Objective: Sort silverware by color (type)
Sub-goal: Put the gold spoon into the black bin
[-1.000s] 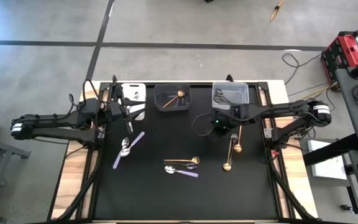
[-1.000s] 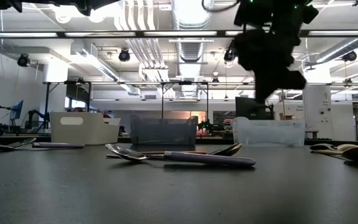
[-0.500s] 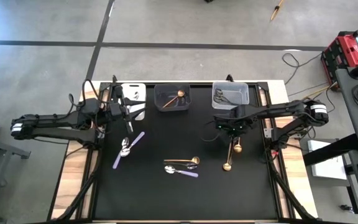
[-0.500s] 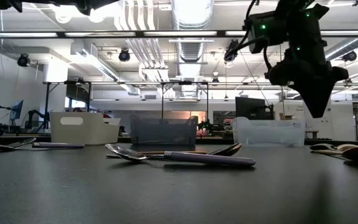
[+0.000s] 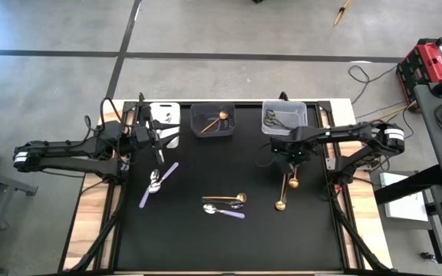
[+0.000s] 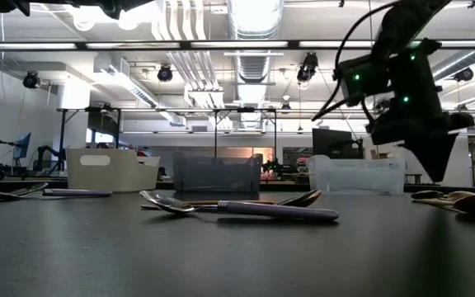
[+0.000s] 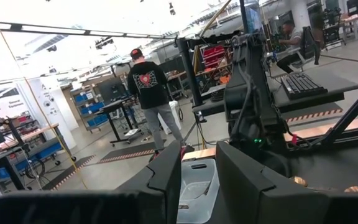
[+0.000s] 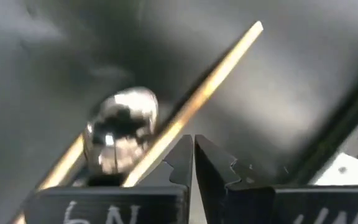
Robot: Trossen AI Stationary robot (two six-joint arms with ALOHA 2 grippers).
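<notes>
Right gripper (image 8: pixel 193 163) over two gold spoons (image 5: pixel 287 189) on the black mat (image 5: pixel 198 238), fingers pressed together, holding nothing. Left gripper (image 5: pixel 157 156) near white bin (image 5: pixel 165 113), fingers partly apart, apparently empty. Lilac-handled spoons (image 5: pixel 158 182) on the mat below it.

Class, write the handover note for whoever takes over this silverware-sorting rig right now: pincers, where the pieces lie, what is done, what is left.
Right pincer: shut, empty, over the two gold spoons on the mat's right.
Left pincer: beside the white bin, fingers slightly apart; nothing seen in it.
Done: a gold piece lies in the dark bin, grey pieces in the clear bin.
Left on the mat: two lilac-handled spoons at left, a gold spoon and a lilac-handled spoon at centre, and the two gold spoons.
</notes>
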